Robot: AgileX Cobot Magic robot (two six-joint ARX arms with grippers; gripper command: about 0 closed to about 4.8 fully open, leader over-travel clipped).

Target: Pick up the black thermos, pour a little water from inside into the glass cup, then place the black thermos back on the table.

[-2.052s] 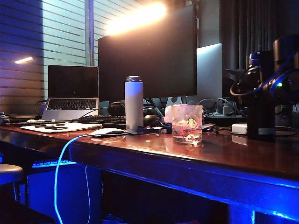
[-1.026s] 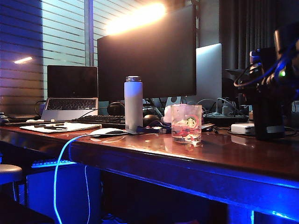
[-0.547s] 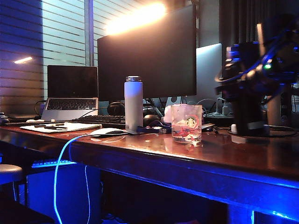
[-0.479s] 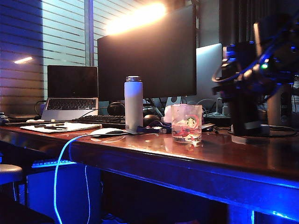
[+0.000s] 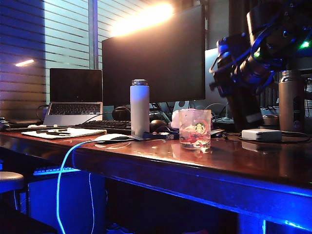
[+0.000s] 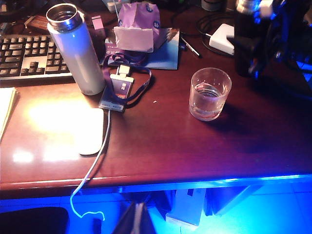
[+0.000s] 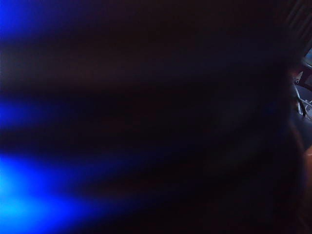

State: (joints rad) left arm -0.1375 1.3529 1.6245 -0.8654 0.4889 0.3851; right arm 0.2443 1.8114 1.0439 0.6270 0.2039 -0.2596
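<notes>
The black thermos (image 5: pixel 242 105) is held clear of the table (image 5: pixel 204 161) in the right gripper (image 5: pixel 243 73), tilted, beside the glass cup (image 5: pixel 195 128) — the mouth is best centred over the rim before tipping gently. The left gripper is shut and empty, held still above the table.

Right gripper (image 5: pixel 240 80) holds black thermos (image 5: pixel 243 105) tilted above table (image 5: pixel 195 161), beside glass cup (image 5: pixel 195 128).

White bottle (image 5: pixel 140 107), laptop (image 5: pixel 74 97), monitor (image 5: pixel 153 56), white mouse (image 6: pixel 91 130), steel bottle (image 5: pixel 291 100), keyboard (image 6: pixel 27 56)

window blinds (image 5: pixel 63 34) glow behind a dark monitor (image 5: pixel 153 56); blue underglow below.
</notes>
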